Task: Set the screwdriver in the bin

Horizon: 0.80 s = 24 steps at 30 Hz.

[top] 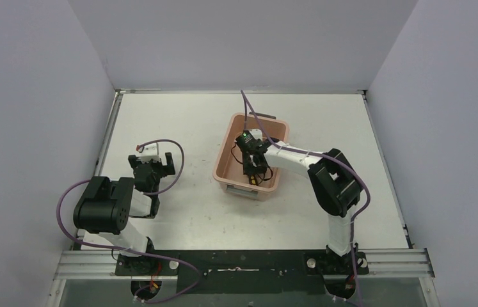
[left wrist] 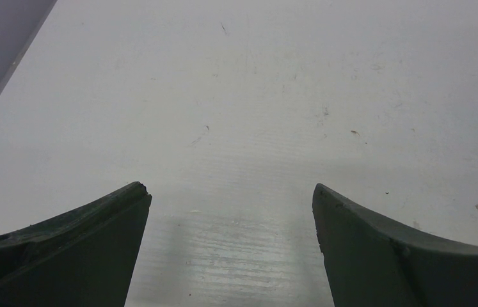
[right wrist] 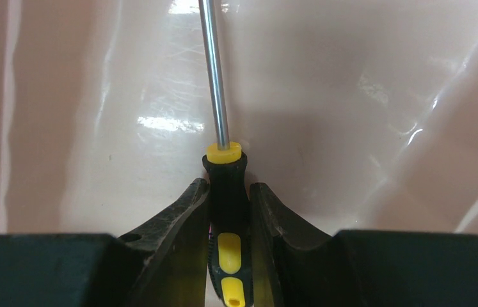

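Observation:
The salmon-pink bin [top: 225, 157] stands at the middle of the table. My right gripper [top: 249, 167] reaches down inside it and is shut on the screwdriver [right wrist: 226, 211]. Both fingers press the black-and-yellow handle, and the thin metal shaft [right wrist: 214, 77] points away from the fingers over the bin's glossy pink floor [right wrist: 326, 115]. In the top view the end of the screwdriver's handle shows beside the gripper. My left gripper [top: 159, 164] is open and empty, left of the bin; its fingers [left wrist: 95, 243] hang over bare white table [left wrist: 236, 128].
Grey walls enclose the table on the left, back and right. A purple cable [top: 249, 109] loops from the right arm over the bin's far rim. The left arm's cable [top: 175, 153] arcs beside its wrist.

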Available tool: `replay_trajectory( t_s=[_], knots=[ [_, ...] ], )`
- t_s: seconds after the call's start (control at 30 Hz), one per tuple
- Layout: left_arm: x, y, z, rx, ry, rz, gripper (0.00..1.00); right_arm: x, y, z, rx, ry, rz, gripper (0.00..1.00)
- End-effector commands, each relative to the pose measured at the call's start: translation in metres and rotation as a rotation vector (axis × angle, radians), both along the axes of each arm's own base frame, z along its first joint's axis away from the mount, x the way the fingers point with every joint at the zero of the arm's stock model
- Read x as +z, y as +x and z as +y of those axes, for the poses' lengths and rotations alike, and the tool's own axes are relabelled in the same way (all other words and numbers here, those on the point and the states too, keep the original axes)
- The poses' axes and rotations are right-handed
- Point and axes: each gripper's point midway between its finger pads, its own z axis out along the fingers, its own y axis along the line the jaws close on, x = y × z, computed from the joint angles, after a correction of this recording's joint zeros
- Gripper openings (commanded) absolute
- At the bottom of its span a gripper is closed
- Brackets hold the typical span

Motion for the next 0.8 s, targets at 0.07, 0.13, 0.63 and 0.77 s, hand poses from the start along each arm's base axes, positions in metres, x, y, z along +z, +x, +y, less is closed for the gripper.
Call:
replay_trajectory(
  t_s=[0.07, 0.13, 0.63, 0.77],
  knots=[
    [0.016, 0.01, -0.001, -0.001, -0.005, -0.061, 0.97, 0.002, 0.016, 0.001, -0.04, -0.006, -0.078, 0.1],
    [0.016, 0.01, -0.001, -0.001, -0.005, -0.06, 0.97, 0.003, 0.016, 0.001, -0.042, -0.007, -0.081, 0.22],
    [0.016, 0.01, -0.002, -0.002, -0.004, -0.06, 0.97, 0.133, 0.045, 0.001, -0.021, 0.047, -0.335, 0.94],
    [0.016, 0.009, -0.001, -0.002, -0.004, -0.059, 0.97, 0.185, 0.048, -0.012, -0.016, 0.054, -0.447, 1.0]
  ],
)
